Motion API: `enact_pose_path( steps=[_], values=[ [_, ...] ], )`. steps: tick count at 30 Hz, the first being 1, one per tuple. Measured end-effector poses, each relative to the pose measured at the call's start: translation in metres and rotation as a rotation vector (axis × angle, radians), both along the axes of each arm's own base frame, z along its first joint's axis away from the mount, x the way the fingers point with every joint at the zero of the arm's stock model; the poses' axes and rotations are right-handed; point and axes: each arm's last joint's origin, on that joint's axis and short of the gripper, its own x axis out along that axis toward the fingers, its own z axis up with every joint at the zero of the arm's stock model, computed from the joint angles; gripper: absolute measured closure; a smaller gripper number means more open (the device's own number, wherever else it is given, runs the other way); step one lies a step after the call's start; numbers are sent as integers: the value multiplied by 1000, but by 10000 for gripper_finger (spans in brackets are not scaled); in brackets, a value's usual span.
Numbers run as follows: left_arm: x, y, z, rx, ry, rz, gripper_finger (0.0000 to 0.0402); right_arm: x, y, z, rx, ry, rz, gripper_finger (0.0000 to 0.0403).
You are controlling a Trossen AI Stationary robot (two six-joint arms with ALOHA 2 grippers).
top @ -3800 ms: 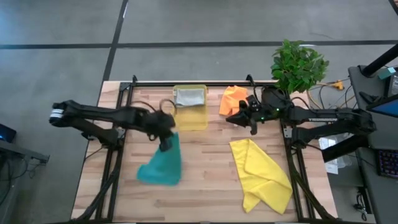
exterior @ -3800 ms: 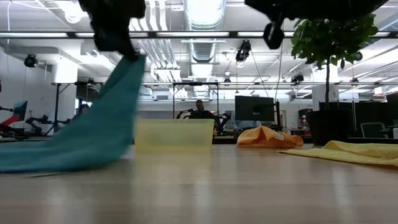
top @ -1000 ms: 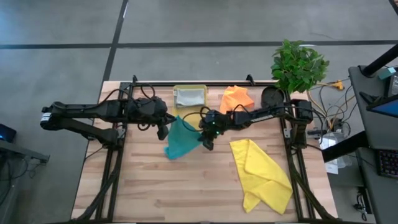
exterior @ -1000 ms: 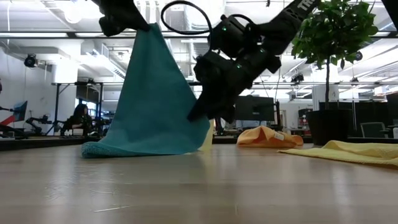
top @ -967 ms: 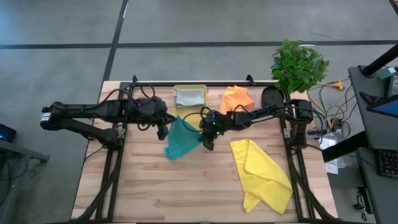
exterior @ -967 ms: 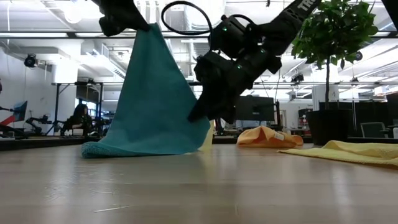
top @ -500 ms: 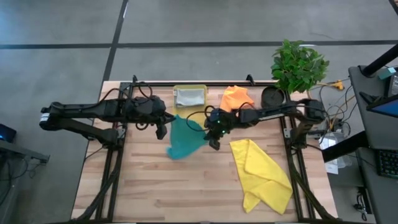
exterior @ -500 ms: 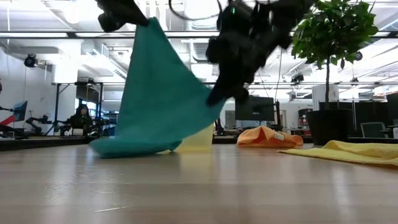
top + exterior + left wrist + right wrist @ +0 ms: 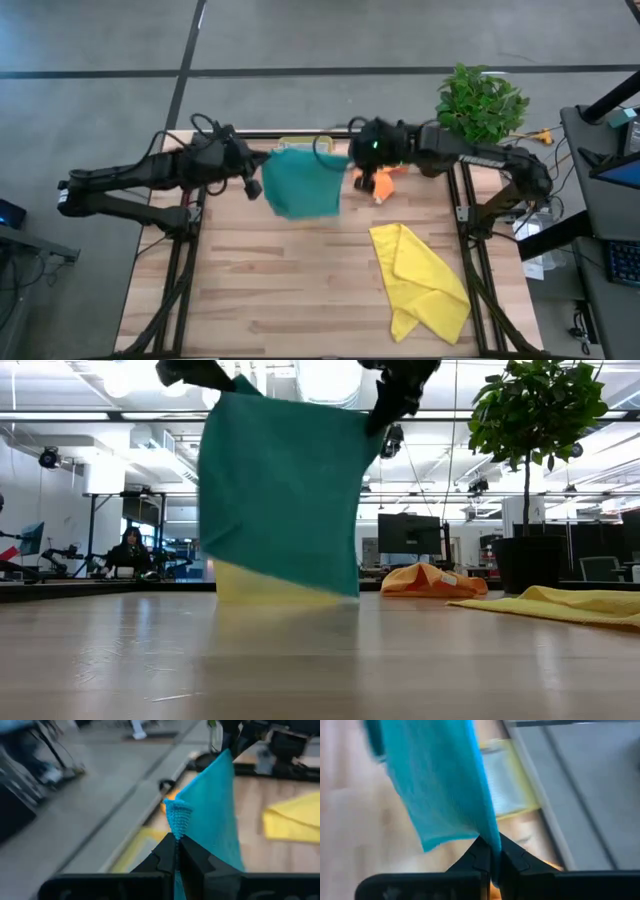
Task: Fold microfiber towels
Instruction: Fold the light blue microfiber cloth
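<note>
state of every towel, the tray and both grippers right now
teal towel: hanging spread, off the table
yellow towel: crumpled on table
orange towel: heaped on table
yellow tray: behind teal towel
left gripper: shut on a corner
right gripper: shut on a corner

In the high view, the teal microfiber towel (image 9: 303,183) hangs at upper centre between the left gripper (image 9: 254,186) and right gripper (image 9: 356,165). The large yellow microfiber towel (image 9: 425,280) lies lower right, the orange microfiber towel (image 9: 381,184) above it.
</note>
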Motion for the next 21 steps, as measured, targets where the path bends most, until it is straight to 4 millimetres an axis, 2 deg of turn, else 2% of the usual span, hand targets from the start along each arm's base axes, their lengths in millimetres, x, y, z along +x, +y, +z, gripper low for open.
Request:
enact_pose_path(
  steps=[5, 10, 14, 21],
  values=[
    [-9, 8, 15, 121, -71, 31, 401, -10, -9, 38, -128, -35, -129, 394],
    [-18, 7, 18, 188, -45, 47, 401, -11, 2, 51, -184, -59, -165, 394],
    [-20, 5, 0, 138, 12, 41, 401, -3, 21, 34, -183, -23, -191, 394],
    [-23, -8, -49, 15, 120, -10, 401, 17, 72, -26, -117, 87, -193, 394]
  ],
)
